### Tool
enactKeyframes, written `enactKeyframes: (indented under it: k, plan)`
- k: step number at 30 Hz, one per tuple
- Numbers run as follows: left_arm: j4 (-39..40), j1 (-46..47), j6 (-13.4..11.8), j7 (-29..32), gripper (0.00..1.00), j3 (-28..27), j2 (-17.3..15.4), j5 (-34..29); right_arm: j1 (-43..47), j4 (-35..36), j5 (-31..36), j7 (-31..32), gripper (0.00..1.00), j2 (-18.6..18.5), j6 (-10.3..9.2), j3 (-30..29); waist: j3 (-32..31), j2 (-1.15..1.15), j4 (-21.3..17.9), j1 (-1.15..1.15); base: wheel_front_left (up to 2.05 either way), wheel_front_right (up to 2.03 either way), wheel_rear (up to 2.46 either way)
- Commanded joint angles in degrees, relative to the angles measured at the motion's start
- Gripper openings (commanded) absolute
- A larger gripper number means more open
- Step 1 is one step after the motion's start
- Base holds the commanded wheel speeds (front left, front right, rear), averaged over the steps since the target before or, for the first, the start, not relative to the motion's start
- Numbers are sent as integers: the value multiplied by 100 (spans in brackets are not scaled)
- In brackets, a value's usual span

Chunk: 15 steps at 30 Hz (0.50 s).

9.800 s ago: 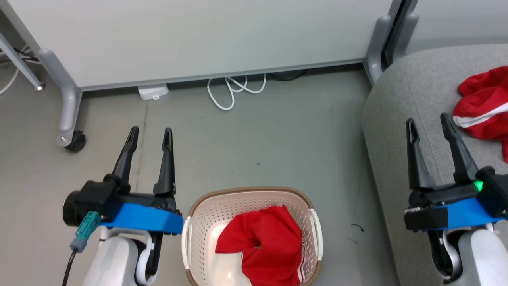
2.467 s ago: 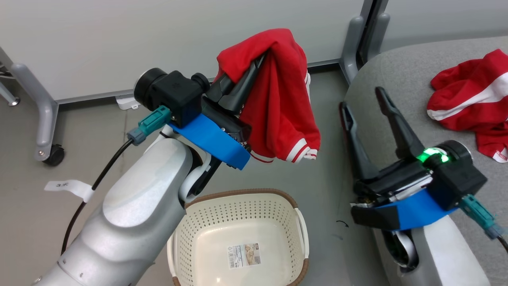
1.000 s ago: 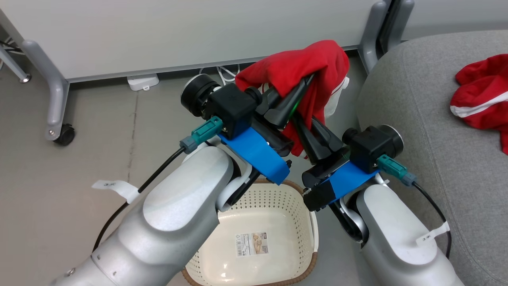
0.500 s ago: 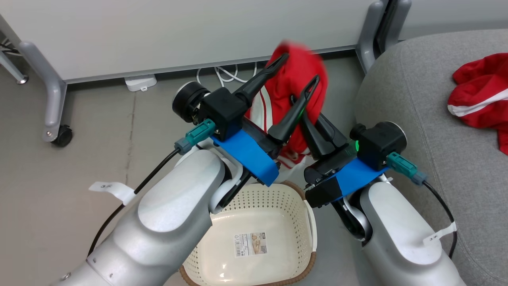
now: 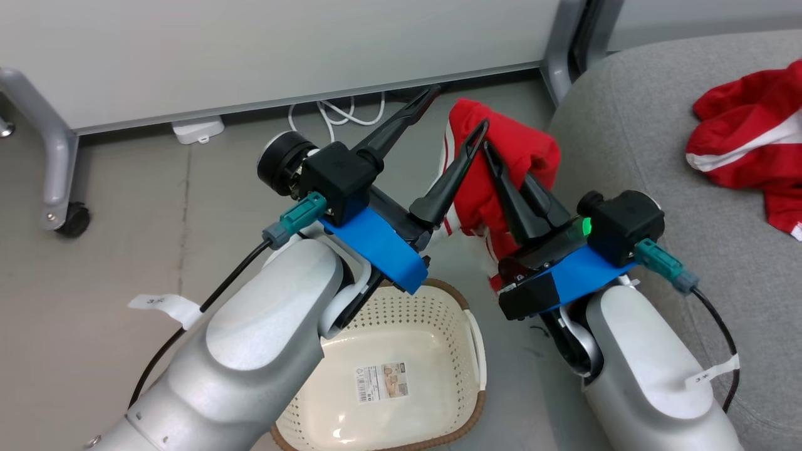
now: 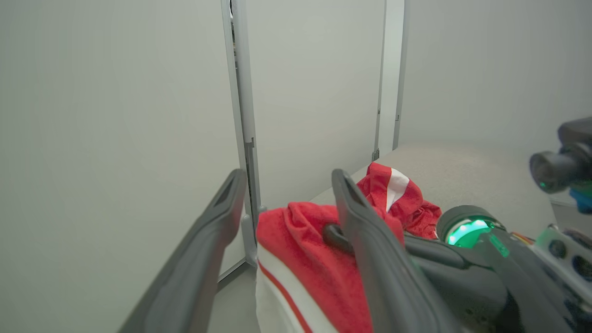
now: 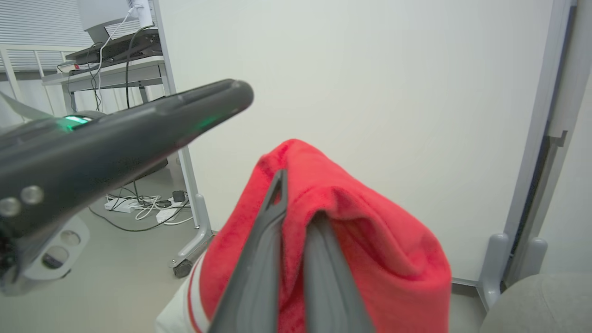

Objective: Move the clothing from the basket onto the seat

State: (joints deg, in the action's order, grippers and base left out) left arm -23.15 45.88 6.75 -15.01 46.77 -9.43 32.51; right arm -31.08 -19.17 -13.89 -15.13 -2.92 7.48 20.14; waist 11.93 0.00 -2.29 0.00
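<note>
Two red garments, one basket, one seat and two pincers make up the count. One red garment (image 5: 523, 153), white-striped, hangs in the air above the floor between the cream perforated basket (image 5: 465, 308) and the rounded edge of the grey seat (image 5: 626, 144). It is pinched by the right pincer (image 5: 501, 160), whose fingers are nearly together with fabric draped over their tips. The other red garment (image 5: 745, 147) lies crumpled on the seat, well apart from the first. The left pincer (image 5: 456, 111) is spread wide and holds nothing; one finger lies just beside the hanging cloth, and I cannot tell whether they touch. The head view adds the basket's bare bottom with a printed label (image 5: 382, 382) and a white cable (image 5: 338, 116) on the floor by the partition. The right wrist view gives the close pinch on the cloth (image 7: 351, 222). The left wrist view lines up both garments, near (image 6: 305, 259) and far (image 6: 397, 194), past its parted fingers (image 6: 222, 217).
</note>
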Motion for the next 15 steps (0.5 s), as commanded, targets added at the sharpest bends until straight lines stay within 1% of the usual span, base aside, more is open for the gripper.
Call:
enactKeyframes:
  k: [1, 15]
  plan:
    - [34, -51, -37, -24, 100, -12, -32, -42, 69, 40, 12, -2, 0, 4, 3, -70, 35, 0, -80, 0, 0, 0, 0]
    - [187, -108, -71, 81, 100, 177, -175, -87, 239, 215, 185, -2, 0, 5, 3, -747, 334, 0, -826, 0, 0, 0, 0]
